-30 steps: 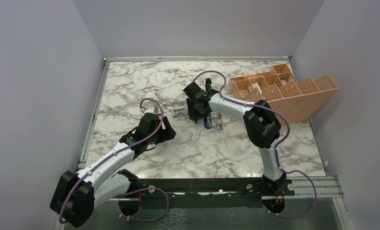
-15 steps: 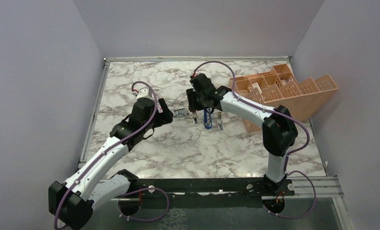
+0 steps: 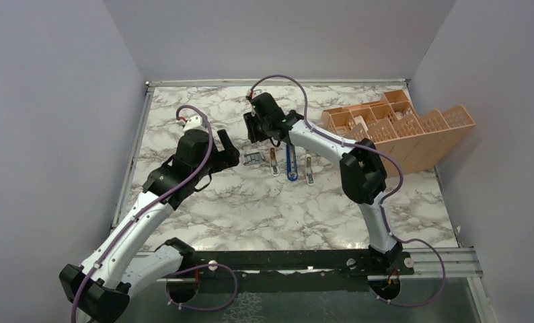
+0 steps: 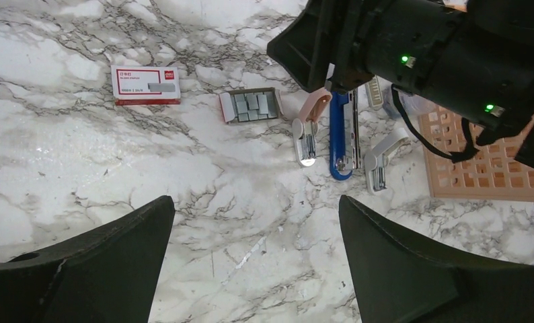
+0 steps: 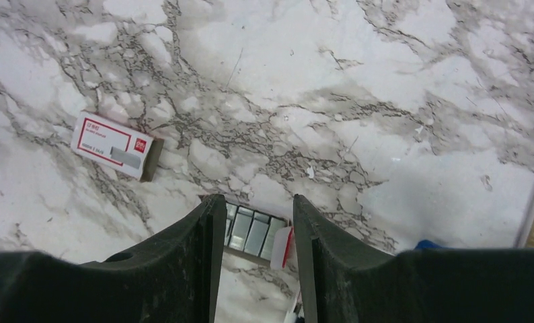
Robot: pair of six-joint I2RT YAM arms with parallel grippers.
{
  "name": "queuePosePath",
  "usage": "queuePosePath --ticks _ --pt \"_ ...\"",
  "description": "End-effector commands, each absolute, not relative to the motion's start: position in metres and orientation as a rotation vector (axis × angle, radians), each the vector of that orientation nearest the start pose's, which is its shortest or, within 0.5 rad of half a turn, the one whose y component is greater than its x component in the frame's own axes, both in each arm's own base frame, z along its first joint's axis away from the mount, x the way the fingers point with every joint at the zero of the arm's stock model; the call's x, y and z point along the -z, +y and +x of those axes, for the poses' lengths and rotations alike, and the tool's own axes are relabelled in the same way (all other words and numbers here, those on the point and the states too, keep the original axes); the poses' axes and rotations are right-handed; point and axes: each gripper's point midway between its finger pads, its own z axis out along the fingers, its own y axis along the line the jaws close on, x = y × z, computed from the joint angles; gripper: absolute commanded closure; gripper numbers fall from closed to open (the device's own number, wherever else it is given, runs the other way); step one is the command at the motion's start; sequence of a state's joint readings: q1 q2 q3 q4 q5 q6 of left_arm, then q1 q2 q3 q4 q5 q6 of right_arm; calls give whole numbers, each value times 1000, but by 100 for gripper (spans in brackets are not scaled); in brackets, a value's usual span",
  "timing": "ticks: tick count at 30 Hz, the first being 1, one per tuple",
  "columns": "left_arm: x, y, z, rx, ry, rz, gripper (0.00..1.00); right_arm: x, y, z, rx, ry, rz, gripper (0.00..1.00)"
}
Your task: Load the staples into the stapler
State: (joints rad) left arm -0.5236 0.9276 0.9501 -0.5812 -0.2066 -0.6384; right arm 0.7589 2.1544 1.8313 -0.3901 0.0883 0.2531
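Three pale lilac-grey walls closed in a white marble-patterned table (image 3: 284, 208) with grey veins, with a thin metal rim along its left and far edges. Toward the left, the left arm reached over the middle of the slab. The left gripper (image 4: 254, 208) hung above bare marble with its black fingers (image 4: 96, 262) spread wide and nothing between them.

Just ahead of it lay a small flat red-and-white cardboard box (image 4: 146, 84). To the right of the box, a little apart from it, sat a small dark tray (image 4: 224, 108) holding the silvery-grey staples (image 4: 251, 105) in short strips.

The right gripper (image 5: 256, 202) hovered over this tray with its jaws a narrow way apart. They gripped nothing, and the tray showed through the gap. The fingertips did not touch the tray.

Next came a small pink-handled metal tool (image 4: 308, 128), then the slim blue stapler (image 4: 338, 134) with its metal channel showing alongside. It lay flat on the marble with its long side pointing away from the arms. A similar grey-handled metal tool (image 4: 382, 155) lay just beyond it.

At the right edge, an orange plastic lattice organiser (image 3: 412, 131) with many compartments sat tilted, jutting past the table toward the right wall.
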Motion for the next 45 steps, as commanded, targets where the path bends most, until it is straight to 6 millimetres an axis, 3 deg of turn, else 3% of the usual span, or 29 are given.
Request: queuePosePath --ticks 1,5,12,17,22,29,35,38,42,45 --pt "-241 -130 271 420 2108 -288 8 -99 402 439 -361 2233 -615 55" --pt "-248 -125 279 370 2084 -301 8 -71 407 443 -315 2257 -682 56" --pt "-253 -121 296 295 2051 -282 8 -39 403 447 -170 2286 -742 61" --pt "-262 -116 312 218 2010 -262 8 -17 387 435 -57 2345 -801 65" --pt "-266 -111 324 144 1969 -224 8 -3 376 405 -4 2442 -885 68" --pt "-256 -97 329 27 1969 -202 8 -16 381 350 -198 2575 -920 68" --pt "-253 -88 325 -6 1959 -224 8 -31 396 321 -387 2620 -968 68" --pt "-255 -82 322 -16 1946 -244 7 -42 402 322 -419 2586 -958 68" --pt "-258 -78 318 -20 1930 -256 7 -65 398 337 -319 2508 -878 64" --pt "-260 -75 317 -25 1921 -262 7 -76 394 337 -270 2450 -860 62"
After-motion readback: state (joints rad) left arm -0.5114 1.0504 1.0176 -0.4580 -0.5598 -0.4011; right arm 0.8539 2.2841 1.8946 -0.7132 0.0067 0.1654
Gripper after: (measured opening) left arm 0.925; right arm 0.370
